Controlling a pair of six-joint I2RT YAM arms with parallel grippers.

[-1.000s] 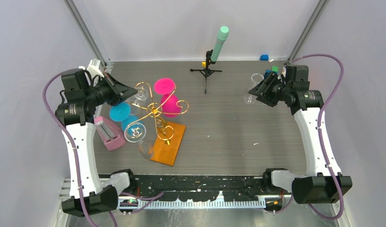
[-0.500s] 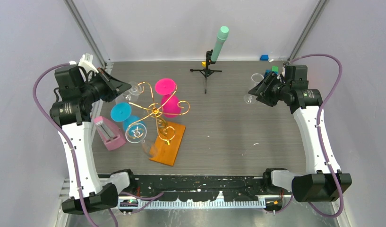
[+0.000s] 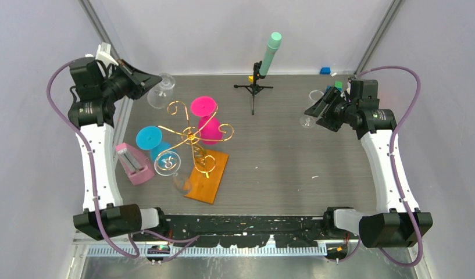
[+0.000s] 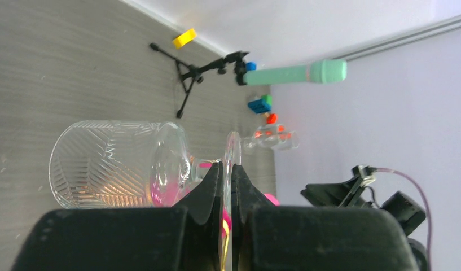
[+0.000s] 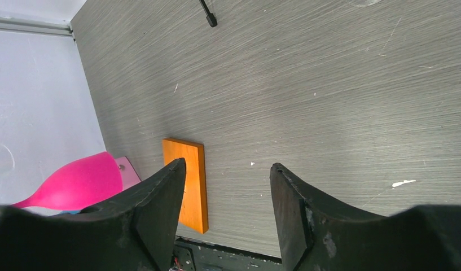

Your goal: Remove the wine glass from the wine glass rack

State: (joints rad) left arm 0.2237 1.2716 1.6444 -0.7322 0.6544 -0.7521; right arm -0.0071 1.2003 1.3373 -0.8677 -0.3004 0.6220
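The wine glass rack is gold wire on an orange base, left of centre. Pink, blue and clear glasses hang on it. My left gripper is shut on the foot of a clear wine glass, holding it off the rack at the far left. In the left wrist view its ribbed bowl lies sideways past my left gripper. My right gripper is open and empty at the far right. In the right wrist view the left finger partly hides the orange base.
A black tripod with a mint-green cylinder stands at the back centre. A pink box lies left of the rack. Another clear glass stands by my right gripper. Small coloured blocks sit at the back right.
My left arm has drawn back and up toward the far-left corner, carrying the clear wine glass away from the rack's arm. The right arm has barely moved.
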